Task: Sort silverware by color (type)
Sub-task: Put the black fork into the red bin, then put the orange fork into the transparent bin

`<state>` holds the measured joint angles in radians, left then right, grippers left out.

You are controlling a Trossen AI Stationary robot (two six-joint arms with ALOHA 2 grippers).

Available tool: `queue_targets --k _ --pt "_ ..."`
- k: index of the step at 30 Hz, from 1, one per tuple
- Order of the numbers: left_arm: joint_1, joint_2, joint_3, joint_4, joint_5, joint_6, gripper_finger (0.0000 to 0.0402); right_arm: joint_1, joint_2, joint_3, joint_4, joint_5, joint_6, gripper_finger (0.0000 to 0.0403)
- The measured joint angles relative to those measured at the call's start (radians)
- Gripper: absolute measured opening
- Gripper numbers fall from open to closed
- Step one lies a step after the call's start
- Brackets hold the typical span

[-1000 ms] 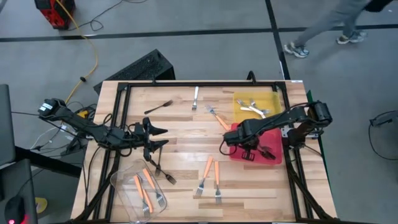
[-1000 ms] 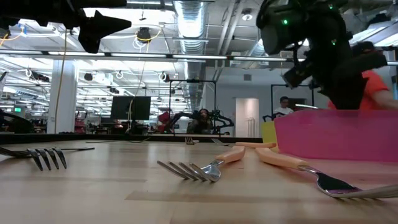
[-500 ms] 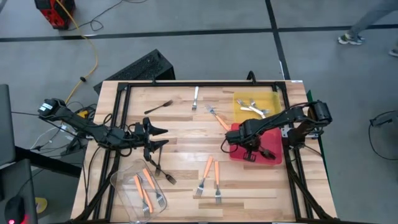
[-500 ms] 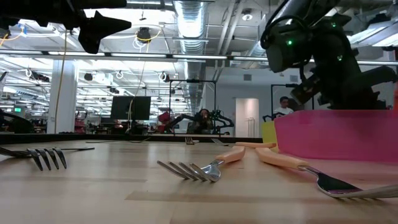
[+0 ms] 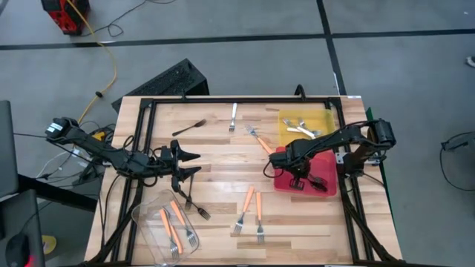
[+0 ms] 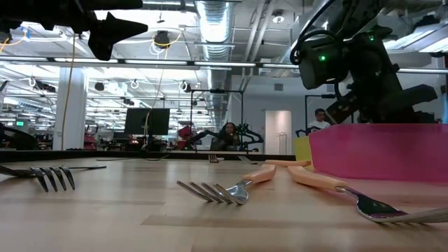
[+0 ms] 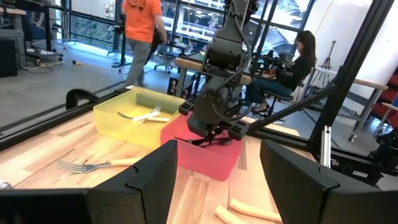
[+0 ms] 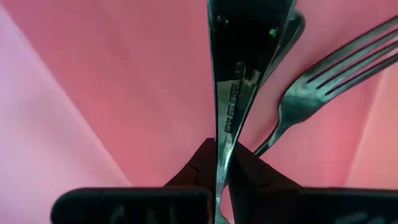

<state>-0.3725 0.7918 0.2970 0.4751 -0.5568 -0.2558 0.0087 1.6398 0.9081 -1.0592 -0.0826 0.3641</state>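
My right gripper (image 5: 297, 176) hangs over the red tray (image 5: 320, 185), pointing steeply down, shut on a dark shiny fork (image 8: 227, 93). Another dark fork (image 8: 323, 78) lies on the red tray's floor. The yellow tray (image 5: 286, 132) behind it holds white-handled forks (image 5: 300, 130). Orange-handled forks (image 5: 246, 206) lie on the near middle of the table, more in the clear tub (image 5: 148, 222). Dark forks (image 5: 191, 202) lie near my left gripper (image 5: 194, 163), which waits open and level above the table's left part, nothing between its fingers. My right gripper pinches a narrow stretch of the fork's shaft (image 8: 222, 146) between its two fingers. The fingers come from above, slanting down, and the fork runs on lengthwise past them, its broader end reaching out above the red tray's floor. Whether that end touches the tray is not visible.
A white-handled fork (image 5: 233, 116) and an orange-handled one (image 5: 260, 139) lie toward the far edge, a dark fork (image 5: 189, 127) at the far left. A black frame (image 5: 223, 99) borders the table. People sit and stand in the room beyond.
My right gripper has sunk toward the red tray with the dark fork still in it, tipping a little steeper. My left arm has kept still.
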Motion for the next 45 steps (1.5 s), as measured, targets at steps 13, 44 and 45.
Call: queue_targets --k 13,44,45 --pt "0.000 0.000 0.000 0.000 0.000 0.000 0.0215 -0.001 0.000 0.000 0.010 0.024 0.002 0.0058" --pt "0.000 0.000 0.000 -0.010 -0.003 0.001 0.0215 -0.001 0.000 0.007 0.009 0.023 0.012 0.0161" --pt "0.000 0.000 0.000 -0.015 -0.005 0.001 0.0215 0.000 0.000 0.018 -0.007 0.022 0.012 0.0164"
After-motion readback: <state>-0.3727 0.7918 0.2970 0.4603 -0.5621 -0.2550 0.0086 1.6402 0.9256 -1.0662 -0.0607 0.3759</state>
